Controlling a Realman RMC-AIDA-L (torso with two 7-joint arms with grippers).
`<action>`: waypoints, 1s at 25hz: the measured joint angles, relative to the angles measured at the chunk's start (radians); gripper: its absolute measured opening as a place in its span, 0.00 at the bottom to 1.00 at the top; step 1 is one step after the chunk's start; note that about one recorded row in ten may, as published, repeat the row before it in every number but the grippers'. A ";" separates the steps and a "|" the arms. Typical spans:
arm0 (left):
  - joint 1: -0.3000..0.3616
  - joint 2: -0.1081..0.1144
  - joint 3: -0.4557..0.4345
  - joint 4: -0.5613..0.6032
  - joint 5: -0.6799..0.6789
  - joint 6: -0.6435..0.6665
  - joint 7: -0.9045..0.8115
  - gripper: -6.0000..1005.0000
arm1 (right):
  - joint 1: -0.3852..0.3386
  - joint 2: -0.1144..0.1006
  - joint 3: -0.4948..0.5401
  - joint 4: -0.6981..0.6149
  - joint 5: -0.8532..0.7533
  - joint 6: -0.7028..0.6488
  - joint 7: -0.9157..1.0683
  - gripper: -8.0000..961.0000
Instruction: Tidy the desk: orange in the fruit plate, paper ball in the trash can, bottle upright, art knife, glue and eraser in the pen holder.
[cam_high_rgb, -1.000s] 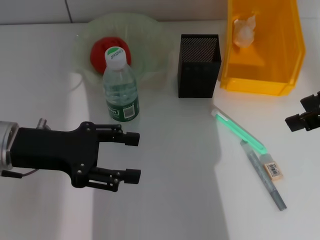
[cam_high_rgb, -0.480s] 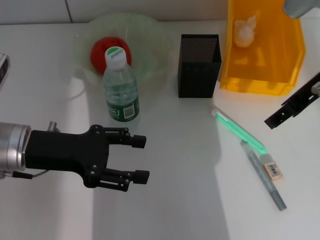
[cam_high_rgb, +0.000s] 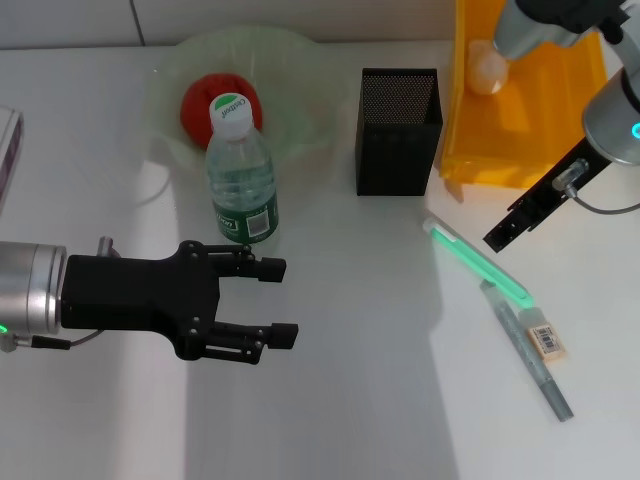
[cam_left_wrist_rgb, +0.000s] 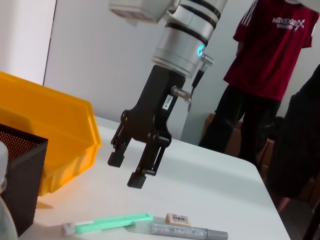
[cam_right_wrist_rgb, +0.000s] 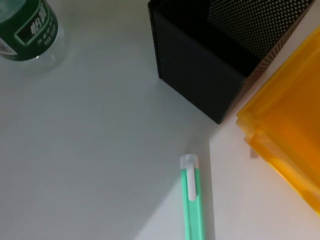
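Fingers of our right gripper (cam_high_rgb: 507, 228) hung spread and empty over the green art knife (cam_high_rgb: 478, 263), presumably to lift it toward the pen holder (cam_high_rgb: 398, 130), while our left gripper (cam_high_rgb: 278, 300) hovered released beside the upright bottle (cam_high_rgb: 240, 172).

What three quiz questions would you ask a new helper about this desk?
1. True or false: the orange lies in the fruit plate.
2. Where is the paper ball? A) in the trash can B) in the pen holder
3. Fill in: the bottle stands ____.

Key: 1 true. 2 A. 3 upright. The left gripper hangs open before the bottle; the right gripper hangs open above the green art knife.
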 joint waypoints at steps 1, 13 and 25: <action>0.001 0.000 -0.002 0.000 0.000 -0.001 0.000 0.79 | 0.002 0.000 -0.014 0.017 0.004 0.022 0.000 0.77; 0.001 -0.003 -0.002 -0.010 -0.001 -0.018 0.000 0.79 | 0.049 0.003 -0.179 0.180 0.069 0.252 0.025 0.76; 0.007 -0.005 -0.001 -0.012 -0.006 -0.027 0.000 0.79 | 0.073 0.006 -0.237 0.276 0.113 0.380 0.026 0.57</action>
